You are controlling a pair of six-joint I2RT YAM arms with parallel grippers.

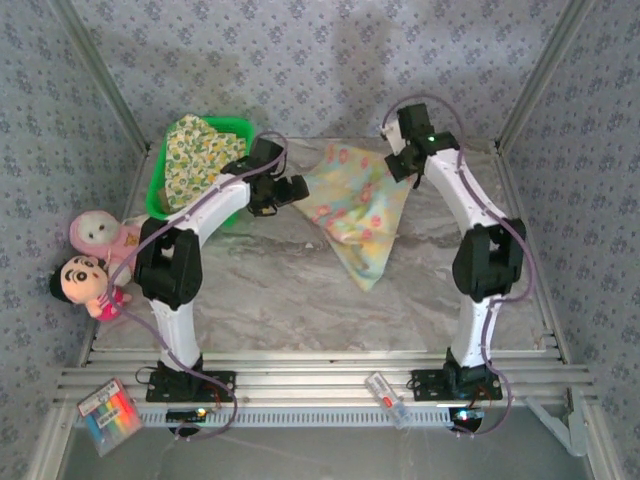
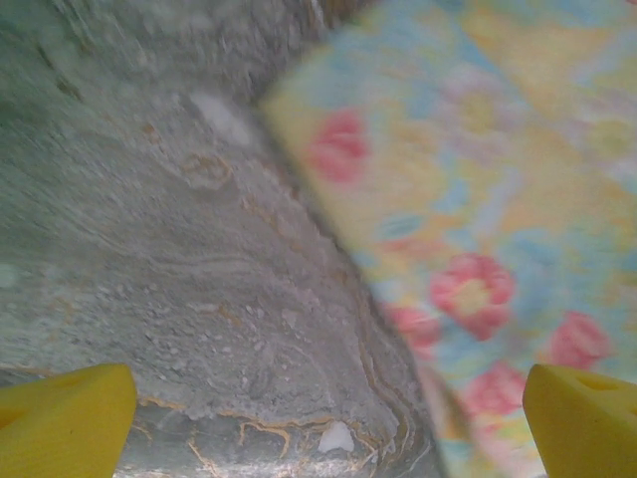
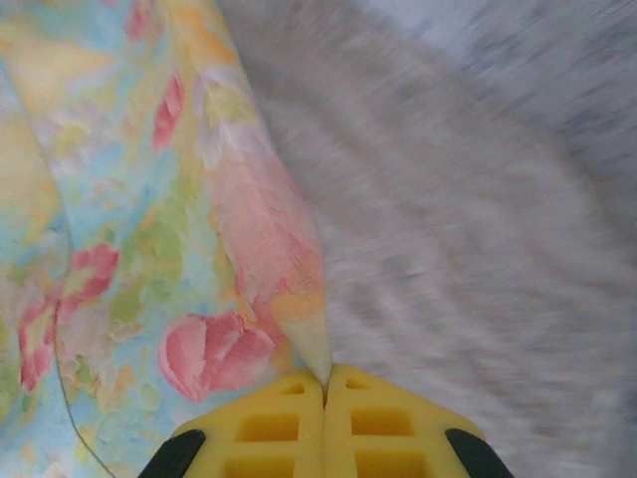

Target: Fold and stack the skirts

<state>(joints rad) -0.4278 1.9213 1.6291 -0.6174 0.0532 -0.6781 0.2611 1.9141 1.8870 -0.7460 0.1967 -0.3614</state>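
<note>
A pastel pink-yellow-blue skirt (image 1: 355, 210) lies spread on the marble table, one corner lifted toward the back right. My right gripper (image 1: 402, 168) is shut on that corner; in the right wrist view the cloth's edge (image 3: 299, 329) is pinched between the closed yellow fingers (image 3: 269, 428) of the gripper (image 3: 325, 383). My left gripper (image 1: 298, 189) hovers at the skirt's left edge, open. Its wrist view shows wide-apart yellow fingertips (image 2: 65, 423), bare table between them at the gripper's midpoint (image 2: 323, 428), and the skirt (image 2: 478, 199) to the right. A yellow-green floral skirt (image 1: 200, 150) lies in the green basket (image 1: 157, 195).
Two plush dolls (image 1: 95, 255) lie at the table's left edge beside the left arm. A marker pack (image 1: 108, 412) and a small clear item (image 1: 388, 398) rest on the front rail. Patterned walls and frame posts enclose the table.
</note>
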